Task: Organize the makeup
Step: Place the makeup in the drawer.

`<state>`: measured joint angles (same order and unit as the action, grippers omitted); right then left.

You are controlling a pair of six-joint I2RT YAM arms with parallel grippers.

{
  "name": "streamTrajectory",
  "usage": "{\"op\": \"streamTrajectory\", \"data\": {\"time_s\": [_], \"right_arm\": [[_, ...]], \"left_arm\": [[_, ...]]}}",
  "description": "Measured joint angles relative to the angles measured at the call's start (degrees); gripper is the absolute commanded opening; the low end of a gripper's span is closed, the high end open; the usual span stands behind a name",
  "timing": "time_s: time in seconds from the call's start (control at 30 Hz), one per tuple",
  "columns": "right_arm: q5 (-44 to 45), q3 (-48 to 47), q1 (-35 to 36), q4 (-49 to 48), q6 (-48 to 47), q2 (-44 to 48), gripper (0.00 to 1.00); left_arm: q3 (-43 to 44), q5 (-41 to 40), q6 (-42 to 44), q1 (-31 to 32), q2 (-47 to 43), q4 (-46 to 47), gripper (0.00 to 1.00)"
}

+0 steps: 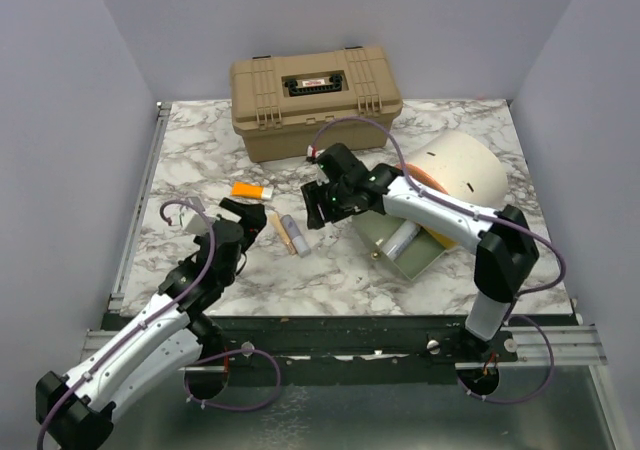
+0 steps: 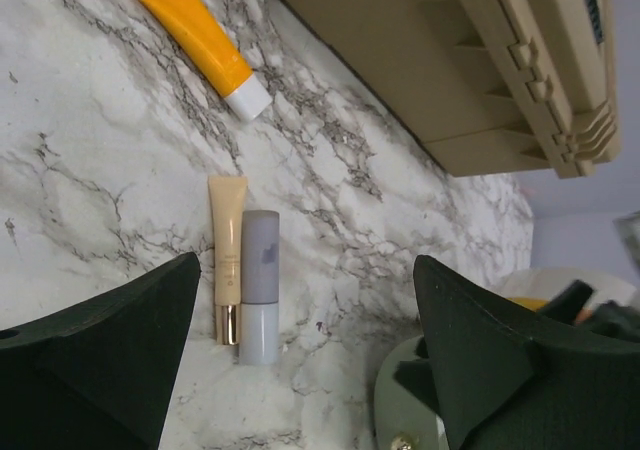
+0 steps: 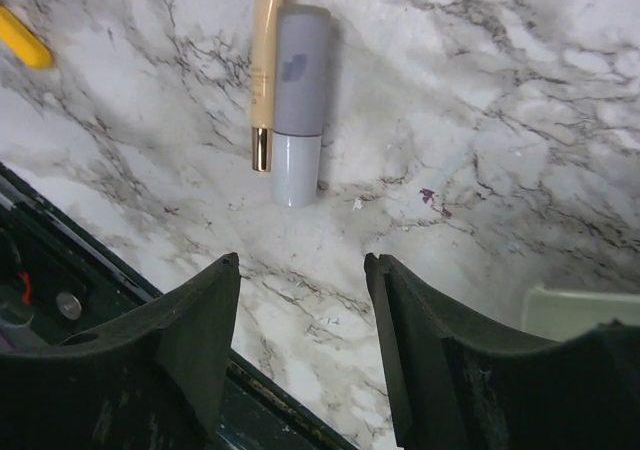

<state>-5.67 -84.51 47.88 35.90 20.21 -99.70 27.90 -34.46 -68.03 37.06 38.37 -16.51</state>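
— Dark fingers (image 3: 190, 360) of the right gripper (image 3: 300, 310) stand apart with nothing between them. The grey tube (image 3: 298, 90) lies just ahead, touching the cream tube (image 3: 264, 60) alongside it.
— So closing there could catch both, or squirt one sideways across the surface (image 3: 480, 120).
— Likely. The left gripper (image 2: 305, 340) hovers wide open and empty, facing the same pair, and the orange tube (image 2: 203, 42) lies farther beyond it.
— Both reaching in together risks a collision. The green tray (image 1: 405, 245) also sits close behind the right gripper.
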Motion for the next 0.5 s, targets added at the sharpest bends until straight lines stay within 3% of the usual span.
{"op": "streamTrajectory", "data": {"time_s": [0.2, 0.5], "right_arm": [[0.02, -0.83, 1.25, -0.04, 1.27, -8.7, 0.61], [-0.39, -6.05, 1.79, 0.42, 1.92, -16.06, 0.6]], "left_arm": [[-0.81, -2.23, 1.7, 0.0, -5.79, -0.52, 0.88], [-1.42, -3.8, 1.88, 0.0, -7.72, -2.95, 0.88]]}}
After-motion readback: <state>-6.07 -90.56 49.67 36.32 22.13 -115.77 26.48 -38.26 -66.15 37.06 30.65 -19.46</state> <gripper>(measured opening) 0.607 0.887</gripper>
